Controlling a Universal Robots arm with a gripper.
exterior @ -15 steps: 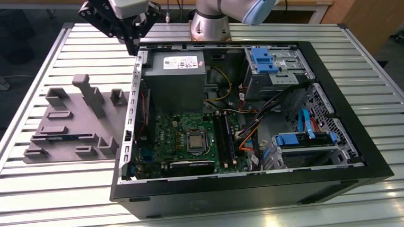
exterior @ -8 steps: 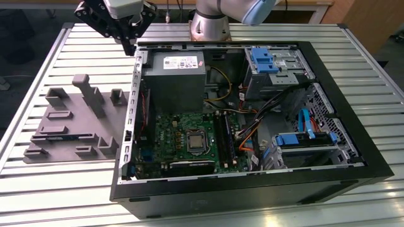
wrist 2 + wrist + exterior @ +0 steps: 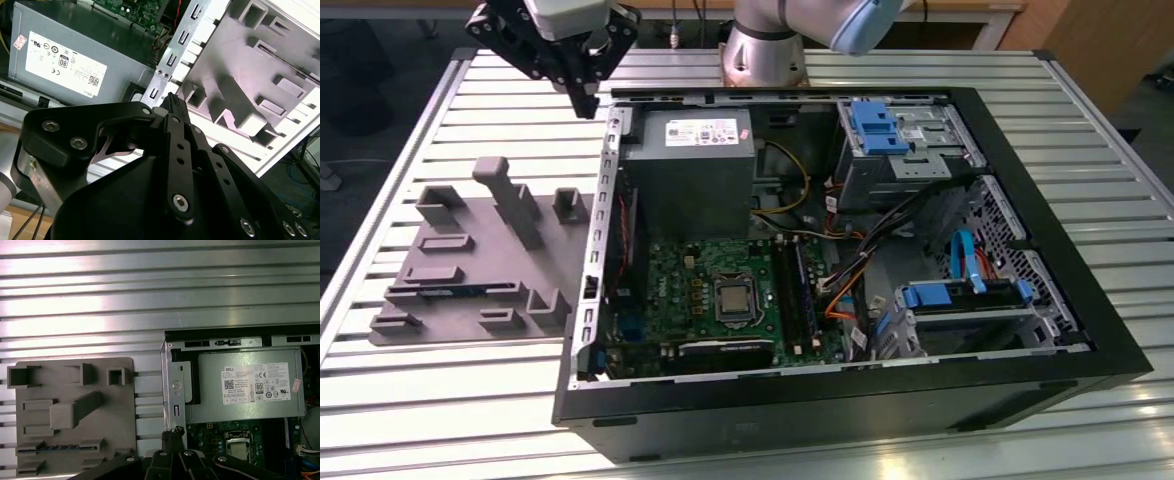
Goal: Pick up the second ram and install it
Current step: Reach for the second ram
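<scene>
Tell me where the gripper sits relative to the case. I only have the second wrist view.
Observer: In the exterior view the gripper hangs over the table, just outside the case, at its far corner on the exterior view's left.
Operator: Where's the ram?
Observer: In the first wrist view the second ram lies in a slot of the grey fixture. The gripper is not touching it.
Operator: And the board slots?
Observer: In the exterior view the black slots run alongside the CPU socket, on the side toward the exterior view's right.
</scene>
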